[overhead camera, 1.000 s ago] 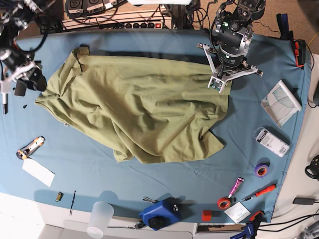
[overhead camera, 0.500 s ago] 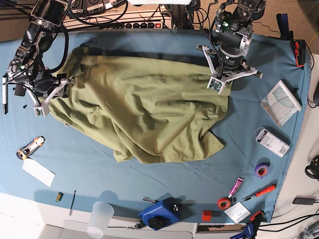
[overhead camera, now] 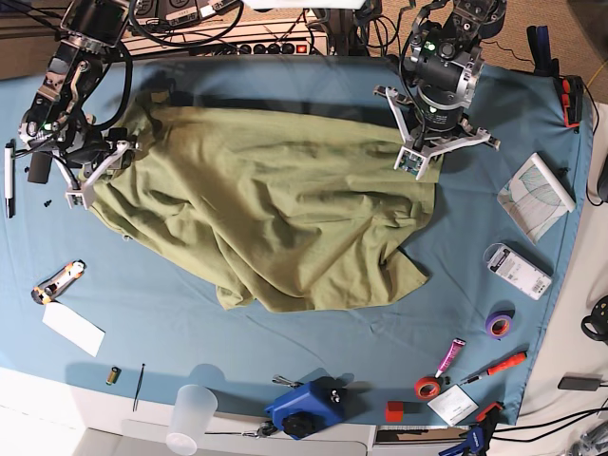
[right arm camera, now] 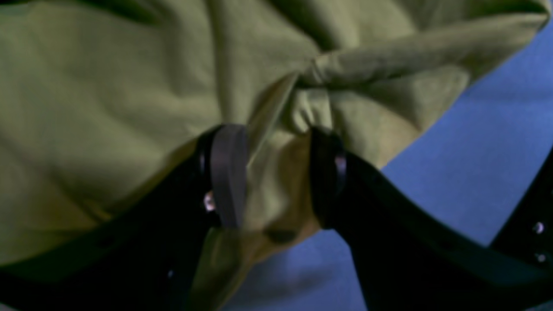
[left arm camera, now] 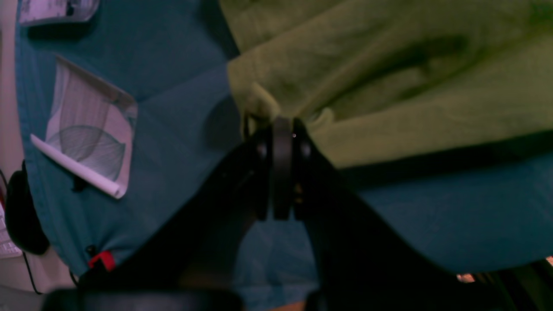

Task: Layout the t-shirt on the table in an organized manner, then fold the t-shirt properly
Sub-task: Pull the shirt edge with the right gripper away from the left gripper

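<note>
T-shirt (overhead camera: 266, 209): olive green, spread loosely over the middle and far side of the table (overhead camera: 285, 351), creased, with its near edge bunched into folds.
Left gripper (left arm camera: 280, 129): at the shirt's far corner on the base view's right; jaws pressed together with a pinch of hem caught between the tips — cloth puckers right at the contact.
Right gripper (right arm camera: 276, 172): at the opposite end of the shirt, near the sleeve; jaws stand apart with a gathered fold of fabric lying between them, not clamped.
Shirt edge, left wrist view: raised slightly above the teal cloth, shadow beneath it.
Mesh pouch: on the table to the right of the left gripper — apart from the shirt.
Near table edge: blue tool (overhead camera: 304, 407), clear cup (overhead camera: 190, 418), tape rolls (overhead camera: 499, 323), all clear of the shirt.
</note>
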You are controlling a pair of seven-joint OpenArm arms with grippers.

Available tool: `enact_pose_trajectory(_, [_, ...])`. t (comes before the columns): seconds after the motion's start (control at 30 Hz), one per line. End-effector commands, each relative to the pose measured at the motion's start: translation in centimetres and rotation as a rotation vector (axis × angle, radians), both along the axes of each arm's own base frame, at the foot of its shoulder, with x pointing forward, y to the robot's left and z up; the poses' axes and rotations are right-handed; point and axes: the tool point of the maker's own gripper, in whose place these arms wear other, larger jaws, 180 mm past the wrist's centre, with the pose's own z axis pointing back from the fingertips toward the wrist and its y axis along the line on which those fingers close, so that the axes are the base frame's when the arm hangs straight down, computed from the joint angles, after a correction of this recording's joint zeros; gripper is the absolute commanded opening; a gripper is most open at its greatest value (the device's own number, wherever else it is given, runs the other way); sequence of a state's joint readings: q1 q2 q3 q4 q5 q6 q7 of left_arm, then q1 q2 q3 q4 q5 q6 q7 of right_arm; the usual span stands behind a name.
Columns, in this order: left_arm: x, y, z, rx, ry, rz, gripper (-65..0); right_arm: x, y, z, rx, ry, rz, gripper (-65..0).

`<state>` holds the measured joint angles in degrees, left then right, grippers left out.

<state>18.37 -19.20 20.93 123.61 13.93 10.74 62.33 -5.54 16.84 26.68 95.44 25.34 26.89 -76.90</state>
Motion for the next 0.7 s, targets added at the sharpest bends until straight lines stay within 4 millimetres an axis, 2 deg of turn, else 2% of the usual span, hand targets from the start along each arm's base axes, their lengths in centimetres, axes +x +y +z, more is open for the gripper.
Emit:
enact_pose_trajectory(0.0, [0.6,0.1,0.9,0.001,-0.042,0.001,-65.0,0.6,-0.5,0.8,-0.013,-0.026,-0.002,-40.2])
enact_pose_trajectory(0.03, [0.6,0.1,0.9,0.001,-0.042,0.001,-65.0,0.6,-0.6,0.8,-0.014,-0.022,-0.002,-42.2])
enact_pose_trajectory(0.17, [0.8,-0.1,1.2,-0.006,-0.062,-0.007,-65.0,-0.3,-0.8,0.6,-0.029,0.031,0.009,-65.0])
enact_pose_trajectory(0.37, [0.8,-0.1,1.2,-0.007,-0.064,-0.007,-65.0,-0.6,-1.8,1.5,-0.112,0.031,0.026,-65.0])
enact_pose_trajectory(0.47, [0.8,-0.1,1.2,-0.007,-0.065,-0.007,-65.0,-0.9,-2.6,3.8,-0.167,-0.029,0.011,-65.0])
enact_pose_trajectory(0.6, [0.8,-0.1,1.2,-0.007,-0.065,-0.007,-65.0,-1.7,-4.2,8.3,-0.254,-0.154,-0.030,-65.0])
enact_pose_trajectory(0.67, [0.8,-0.1,1.2,-0.007,-0.064,-0.007,-65.0,-2.4,-4.6,9.2,-0.249,-0.185,-0.052,-65.0])
